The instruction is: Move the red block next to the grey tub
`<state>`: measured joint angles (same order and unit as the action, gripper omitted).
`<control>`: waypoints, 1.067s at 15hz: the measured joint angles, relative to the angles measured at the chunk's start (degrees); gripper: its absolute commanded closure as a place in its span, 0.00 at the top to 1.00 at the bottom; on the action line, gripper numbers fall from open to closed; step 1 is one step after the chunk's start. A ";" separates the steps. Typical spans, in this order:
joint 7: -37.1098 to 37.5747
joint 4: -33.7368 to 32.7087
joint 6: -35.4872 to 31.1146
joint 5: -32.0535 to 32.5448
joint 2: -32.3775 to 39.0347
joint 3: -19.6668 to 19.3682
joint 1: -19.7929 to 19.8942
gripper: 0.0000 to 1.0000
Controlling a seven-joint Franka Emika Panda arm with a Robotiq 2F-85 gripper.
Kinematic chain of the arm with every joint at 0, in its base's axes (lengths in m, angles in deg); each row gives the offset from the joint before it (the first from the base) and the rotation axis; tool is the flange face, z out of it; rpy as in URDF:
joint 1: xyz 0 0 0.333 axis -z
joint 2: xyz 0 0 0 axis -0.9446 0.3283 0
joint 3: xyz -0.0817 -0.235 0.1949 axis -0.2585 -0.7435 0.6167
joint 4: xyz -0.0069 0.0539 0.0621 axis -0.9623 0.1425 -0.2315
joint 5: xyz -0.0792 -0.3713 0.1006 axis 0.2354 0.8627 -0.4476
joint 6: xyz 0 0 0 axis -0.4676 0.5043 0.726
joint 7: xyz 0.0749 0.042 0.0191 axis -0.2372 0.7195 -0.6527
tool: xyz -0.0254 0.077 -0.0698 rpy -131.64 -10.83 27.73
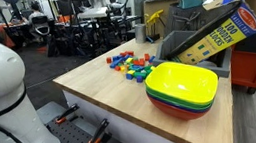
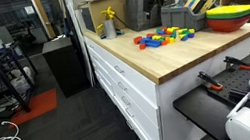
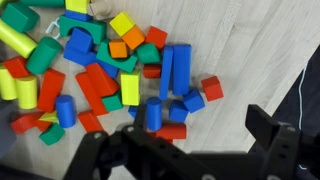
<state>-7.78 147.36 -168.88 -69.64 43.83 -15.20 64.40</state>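
**Gripper open above block pile, nothing held**

Wrist view: the gripper (image 3: 178, 138) hung over the table (image 1: 95, 92) w/ its jaws wide apart, empty, touching no block. Under it lay the mixed pile of blocks (image 3: 100, 70). Several were red, so can't tell for sure which is meant. One red block (image 3: 211, 88) sat alone at the pile's edge, just beside a blue one. The grey tub (image 1: 184, 44) stood behind the stacked bowls (image 1: 181, 89) in one exterior view and left of them in the other, w/ a blocks box (image 1: 230, 30) leaning in it, apart from the pile.
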 measured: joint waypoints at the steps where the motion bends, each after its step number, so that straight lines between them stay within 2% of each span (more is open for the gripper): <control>1: -0.08 -0.20 -0.57 -0.40 1.09 0.00 0.01 1.00; 5: -0.95 -1.97 -2.35 -2.75 5.17 0.72 -0.08 1.00; 10: -4.72 -4.74 -3.95 -6.12 10.05 3.54 -0.43 1.00; 16: -6.74 -6.31 -6.06 -6.67 15.36 5.62 -0.63 1.00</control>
<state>-14.52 141.05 -174.93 -76.31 59.19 -9.58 63.76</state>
